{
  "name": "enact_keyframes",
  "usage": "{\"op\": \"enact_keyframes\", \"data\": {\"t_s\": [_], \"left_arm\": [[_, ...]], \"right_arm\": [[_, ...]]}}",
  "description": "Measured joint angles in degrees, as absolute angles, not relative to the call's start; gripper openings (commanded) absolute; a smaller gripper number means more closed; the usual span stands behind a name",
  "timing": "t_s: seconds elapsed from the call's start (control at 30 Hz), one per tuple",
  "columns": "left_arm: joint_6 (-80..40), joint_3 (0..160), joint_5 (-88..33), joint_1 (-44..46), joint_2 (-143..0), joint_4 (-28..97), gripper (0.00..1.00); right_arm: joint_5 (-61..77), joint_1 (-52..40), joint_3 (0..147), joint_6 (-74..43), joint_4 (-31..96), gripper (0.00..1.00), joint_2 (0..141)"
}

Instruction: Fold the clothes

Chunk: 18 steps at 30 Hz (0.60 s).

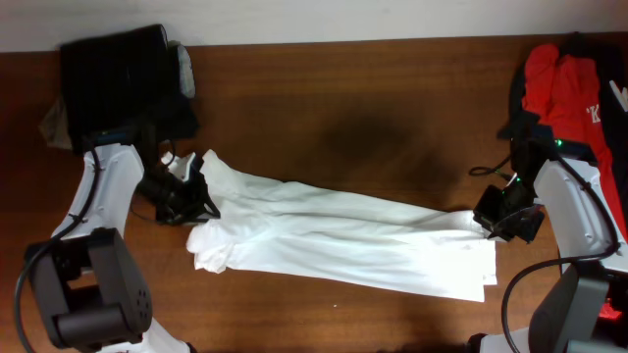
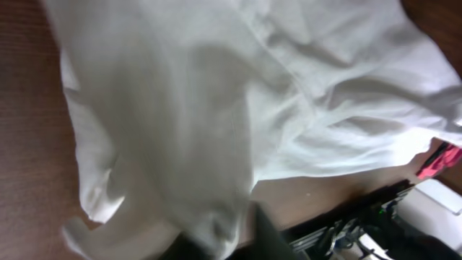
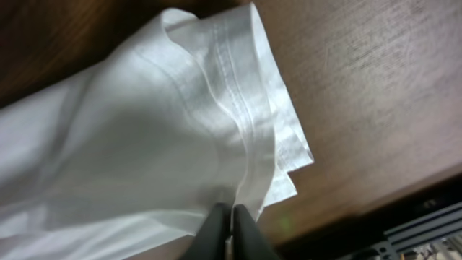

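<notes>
A white T-shirt (image 1: 343,240) lies stretched in a long folded band across the wooden table. My left gripper (image 1: 196,201) is slightly open at its left end, near the collar and sleeve. In the left wrist view the white fabric (image 2: 238,108) fills the frame and bunches between the dark fingers (image 2: 231,242). My right gripper (image 1: 491,224) is shut on the shirt's right end. In the right wrist view the fingers (image 3: 232,220) pinch the layered hem (image 3: 253,144) just above the table. The green-and-black mark is out of view.
A black garment pile (image 1: 123,83) lies at the back left corner. A red and black garment (image 1: 569,93) lies at the back right, close behind my right arm. Bare wooden table (image 1: 373,118) lies behind the shirt.
</notes>
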<state>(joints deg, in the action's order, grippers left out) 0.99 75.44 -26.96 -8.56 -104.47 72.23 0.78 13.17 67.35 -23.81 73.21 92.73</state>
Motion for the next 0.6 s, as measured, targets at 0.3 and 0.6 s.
{"op": "enact_keyframes", "data": {"t_s": [0.3,0.6], "left_arm": [[1.1,73.69,-26.06,-8.56,-104.47,70.67,0.73],[0.4,85.8,-24.91,-7.07,-104.33,73.91,0.19]], "right_arm": [[0.64,13.13,67.33,-23.09,78.19,0.99,92.73],[5.45,12.34,67.31,-22.5,71.79,0.33,92.73]]}}
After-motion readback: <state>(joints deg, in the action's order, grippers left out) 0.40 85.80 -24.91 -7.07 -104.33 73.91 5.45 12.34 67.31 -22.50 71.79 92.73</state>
